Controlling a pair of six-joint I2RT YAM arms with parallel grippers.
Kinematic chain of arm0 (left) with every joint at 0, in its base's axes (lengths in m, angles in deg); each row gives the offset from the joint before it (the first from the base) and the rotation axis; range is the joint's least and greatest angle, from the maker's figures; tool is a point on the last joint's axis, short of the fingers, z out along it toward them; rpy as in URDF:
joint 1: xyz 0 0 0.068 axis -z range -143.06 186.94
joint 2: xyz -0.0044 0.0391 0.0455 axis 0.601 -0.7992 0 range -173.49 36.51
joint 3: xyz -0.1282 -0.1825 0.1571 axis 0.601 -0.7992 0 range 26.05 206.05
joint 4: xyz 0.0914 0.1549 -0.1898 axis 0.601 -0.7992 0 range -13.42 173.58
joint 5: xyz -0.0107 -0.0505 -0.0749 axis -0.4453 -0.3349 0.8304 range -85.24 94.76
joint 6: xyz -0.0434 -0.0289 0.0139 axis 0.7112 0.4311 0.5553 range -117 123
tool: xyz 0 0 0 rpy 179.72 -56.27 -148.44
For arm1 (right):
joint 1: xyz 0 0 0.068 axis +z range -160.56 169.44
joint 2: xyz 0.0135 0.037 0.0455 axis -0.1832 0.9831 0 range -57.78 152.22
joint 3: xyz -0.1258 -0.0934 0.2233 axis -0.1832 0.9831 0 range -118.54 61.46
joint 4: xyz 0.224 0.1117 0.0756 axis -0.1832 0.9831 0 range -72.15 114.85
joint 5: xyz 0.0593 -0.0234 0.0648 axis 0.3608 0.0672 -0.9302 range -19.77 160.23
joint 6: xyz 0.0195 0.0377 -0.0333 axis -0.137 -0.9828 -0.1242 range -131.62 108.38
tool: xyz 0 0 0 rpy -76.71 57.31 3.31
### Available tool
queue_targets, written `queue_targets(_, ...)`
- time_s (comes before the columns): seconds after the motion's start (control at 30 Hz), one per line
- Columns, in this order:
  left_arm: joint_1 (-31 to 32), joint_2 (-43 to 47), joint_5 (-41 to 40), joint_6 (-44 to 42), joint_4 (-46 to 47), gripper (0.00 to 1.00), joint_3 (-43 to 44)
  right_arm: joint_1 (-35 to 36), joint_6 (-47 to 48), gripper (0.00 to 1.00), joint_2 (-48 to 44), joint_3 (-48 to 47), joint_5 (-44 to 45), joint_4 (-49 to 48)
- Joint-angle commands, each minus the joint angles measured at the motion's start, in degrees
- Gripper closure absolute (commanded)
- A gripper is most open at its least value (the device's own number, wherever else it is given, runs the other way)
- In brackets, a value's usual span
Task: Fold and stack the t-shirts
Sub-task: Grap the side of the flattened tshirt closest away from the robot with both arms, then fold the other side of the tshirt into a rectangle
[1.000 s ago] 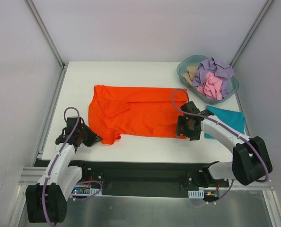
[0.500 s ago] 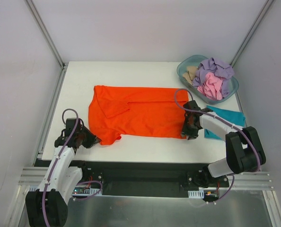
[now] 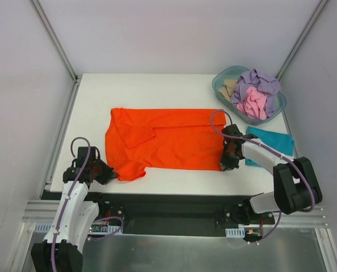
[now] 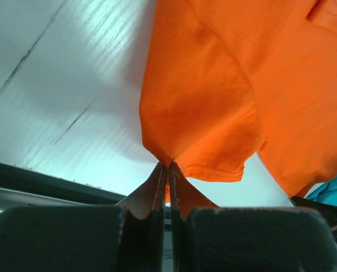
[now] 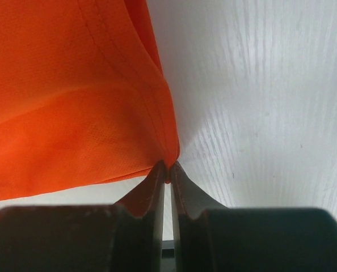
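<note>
Looking down from the top camera, you have the flat white table (image 3: 157, 90) filling most of the view; the bright orange cloth t-shirt (image 3: 168, 141) lies spread across its middle, mostly flat, with a flap of cloth turned over near its left end and its near left corner drawn towards the table's front edge; at the far right corner stands the translucent blue-green plastic tub (image 3: 216, 85), holding a crumpled lavender shirt (image 3: 259, 82) on top, a crumpled pink shirt (image 3: 253, 105) on its near side and a bit of beige shirt (image 3: 231, 88) at its left; the flat teal cloth t-shirt (image 3: 273, 141) lies on the table just in front of the tub, right of the orange one and partly behind the right arm; your left gripper (image 3: 109, 171) sits low at the orange shirt's near left corner, and its wrist view shows its fingers (image 4: 157, 184) pressed together on a pinch of orange cloth; your right gripper (image 3: 227, 164) is at the near right corner, and its wrist view shows its fingers (image 5: 182, 190) closed on the orange hem there, with bare table beside it.
</note>
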Motion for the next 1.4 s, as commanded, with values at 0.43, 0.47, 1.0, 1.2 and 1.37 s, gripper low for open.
queue_targets(0.43, -0.33, 3.97, 3.63, 2.17, -2.99, 1.0, 8.28, 0.14, 7.83, 0.97, -4.9, -6.73, -3.31, 11.98)
queue_targets(0.47, -0.33, 3.27, 5.9, 2.44, -1.23, 1.0, 8.46, 0.23, 8.27, 0.98, -4.72, -7.7, -3.31, 12.68)
queue_targets(1.0, -0.24, -15.19, 5.22, -1.16, 13.02, 1.0, 22.26, -3.2, 9.86, 0.99, 1.95, -23.78, 1.52, 15.94)
queue_targets(1.2, -0.24, -23.01, 4.08, -2.83, 15.57, 1.0, 27.09, -4.34, 10.21, 0.99, 5.82, -28.88, 3.54, 17.17)
queue_targets(1.37, -0.24, -30.38, 5.05, -3.36, 17.77, 1.0, 30.96, -5.48, 9.77, 0.99, 8.28, -31.78, 4.24, 17.17)
